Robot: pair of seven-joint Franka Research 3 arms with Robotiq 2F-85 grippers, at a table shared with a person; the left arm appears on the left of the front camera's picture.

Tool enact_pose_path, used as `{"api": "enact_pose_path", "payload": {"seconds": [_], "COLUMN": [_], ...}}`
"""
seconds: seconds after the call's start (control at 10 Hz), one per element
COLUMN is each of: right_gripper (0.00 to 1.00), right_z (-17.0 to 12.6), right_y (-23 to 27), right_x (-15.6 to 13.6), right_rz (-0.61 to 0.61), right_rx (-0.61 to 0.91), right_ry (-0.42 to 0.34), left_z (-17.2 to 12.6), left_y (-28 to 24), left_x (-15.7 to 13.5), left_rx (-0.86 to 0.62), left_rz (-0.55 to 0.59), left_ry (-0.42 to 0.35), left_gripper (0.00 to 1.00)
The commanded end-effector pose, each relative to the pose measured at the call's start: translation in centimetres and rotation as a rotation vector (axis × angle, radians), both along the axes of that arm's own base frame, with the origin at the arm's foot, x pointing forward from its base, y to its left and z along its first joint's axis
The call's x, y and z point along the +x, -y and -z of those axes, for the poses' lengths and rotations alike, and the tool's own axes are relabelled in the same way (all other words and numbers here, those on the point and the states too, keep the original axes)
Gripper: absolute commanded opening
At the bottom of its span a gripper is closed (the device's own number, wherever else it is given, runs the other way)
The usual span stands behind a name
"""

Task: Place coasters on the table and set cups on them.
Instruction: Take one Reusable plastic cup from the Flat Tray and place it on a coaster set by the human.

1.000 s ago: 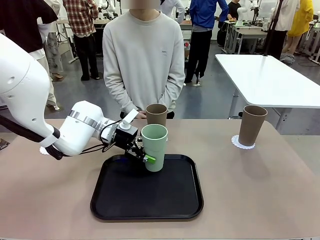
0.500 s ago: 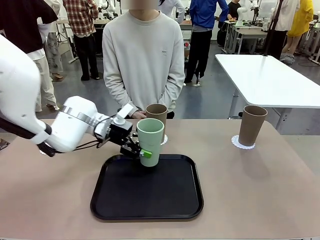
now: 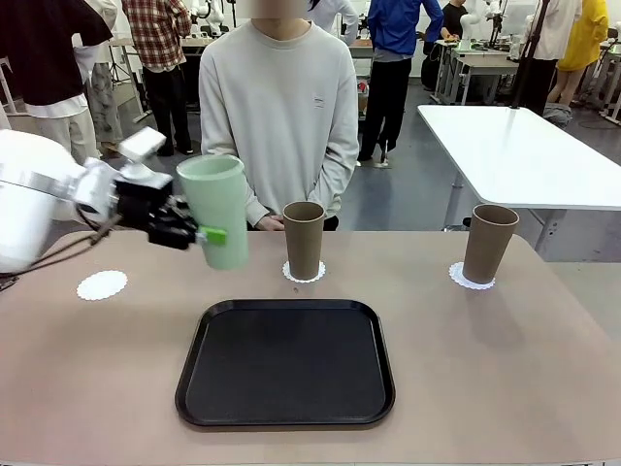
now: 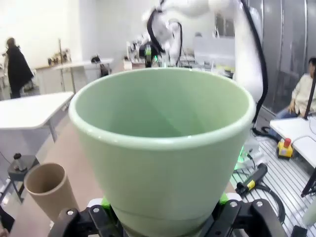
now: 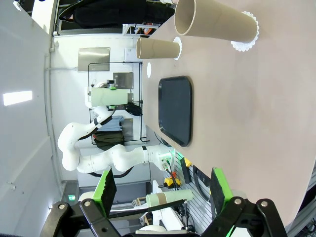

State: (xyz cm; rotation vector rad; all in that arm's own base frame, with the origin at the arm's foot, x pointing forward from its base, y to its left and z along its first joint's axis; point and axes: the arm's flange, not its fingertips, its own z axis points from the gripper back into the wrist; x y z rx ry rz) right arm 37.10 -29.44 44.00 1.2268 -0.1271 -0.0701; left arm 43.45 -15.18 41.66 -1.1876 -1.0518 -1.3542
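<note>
The left gripper [image 3: 190, 234] jaws grasp the mint cup [image 3: 215, 211] aloft near the tabletop's [image 3: 505, 349] left edge; lower it upright, centred on the bare coaster [image 3: 102, 285]. The right gripper [image 5: 163, 196] jaws stand released.

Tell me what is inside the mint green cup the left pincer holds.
Nothing visible: the mint green cup shows bare inner walls from the left wrist. Its bottom is hidden below the rim. The left pincer grips it.
</note>
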Motion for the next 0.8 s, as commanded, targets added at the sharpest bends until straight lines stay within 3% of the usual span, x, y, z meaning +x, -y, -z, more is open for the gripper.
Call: {"api": "enact_pose_path", "payload": {"seconds": [0.0, 0.3, 0.6, 0.7], "right_gripper": [1.0, 1.0, 1.0, 1.0], "right_z": [-0.1, -0.1, -0.1, -0.1], "right_y": [0.0, 0.0, 0.0, 0.0], "right_x": [-0.1, -0.1, -0.1, -0.1], "right_rz": [0.003, 0.003, 0.003, 0.003], "right_rx": [0.0, 0.0, 0.0, 0.0], "right_ry": [-0.001, -0.001, -0.001, -0.001], "left_z": [-1.3, -4.0, -2.9, -3.2], "left_y": [-0.8, -1.2, -1.8, -1.6], "left_x": [-0.9, -1.8, -0.8, -0.9], "left_rx": [-0.055, -0.036, -0.034, -0.03], "left_rz": [-0.043, -0.074, -0.031, -0.034], "left_ry": [-0.01, -0.018, 0.009, 0.001], "left_gripper": [0.29, 0.29, 0.29, 0.84]}}
